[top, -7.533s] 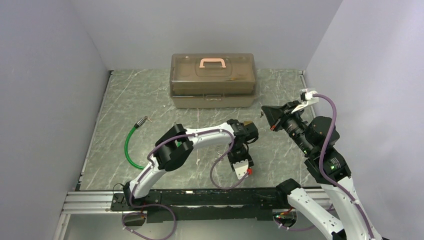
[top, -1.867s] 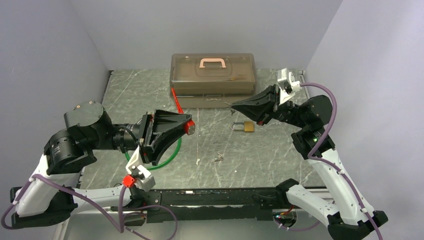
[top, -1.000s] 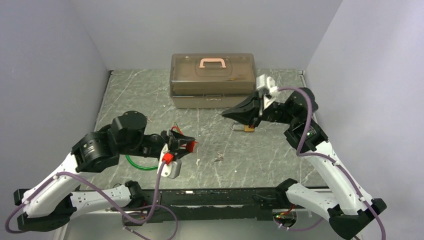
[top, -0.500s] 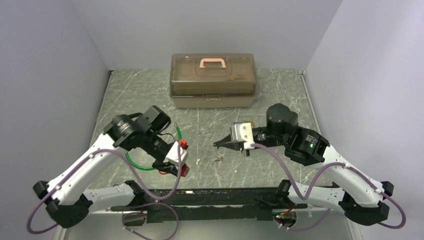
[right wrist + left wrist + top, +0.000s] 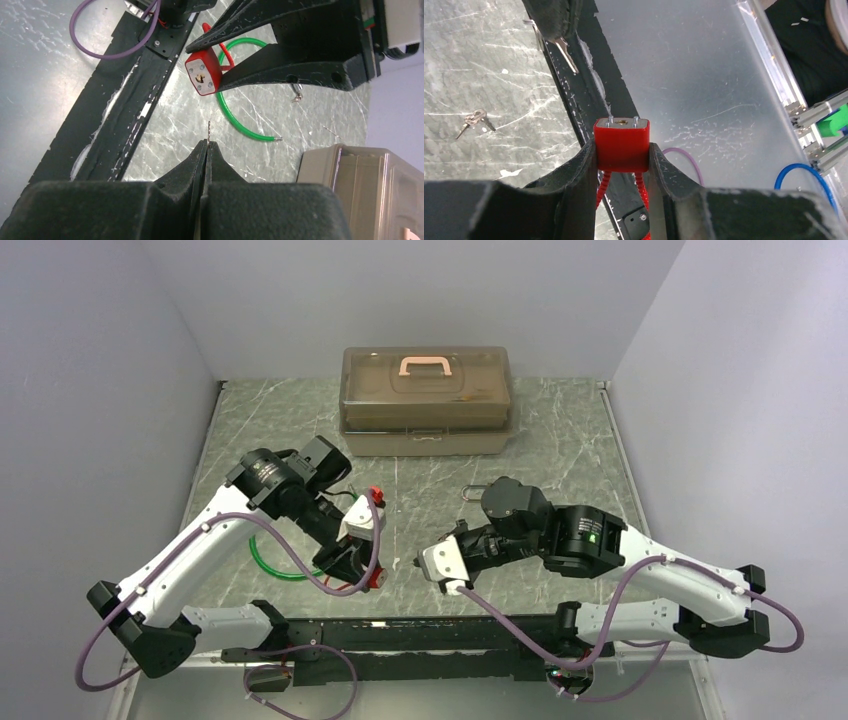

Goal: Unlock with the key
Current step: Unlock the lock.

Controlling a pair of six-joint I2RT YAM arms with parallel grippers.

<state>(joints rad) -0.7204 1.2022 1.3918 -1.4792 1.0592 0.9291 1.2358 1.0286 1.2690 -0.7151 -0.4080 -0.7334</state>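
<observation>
My right gripper (image 5: 207, 144) is shut on the key (image 5: 208, 131), a thin silver blade sticking out past its tips. In the top view the right gripper (image 5: 425, 562) sits low at the front centre. My left gripper (image 5: 621, 150) is shut on a red lock on a red cable, with a slot in its end face. The lock (image 5: 202, 74) faces the key, a short gap apart. The key tip also shows in the left wrist view (image 5: 566, 55). Only the silver shackle of the brass padlock (image 5: 470, 490) shows behind the right arm.
A brown toolbox (image 5: 427, 400) stands at the back centre. A green cable (image 5: 262, 558) loops on the table under the left arm. A small bunch of loose keys (image 5: 474, 120) lies on the marble. The black rail (image 5: 400, 635) runs along the front edge.
The right gripper has swung down from beside the padlock to the front centre with the key. The left gripper has lifted the red lock, and the two now face each other.
</observation>
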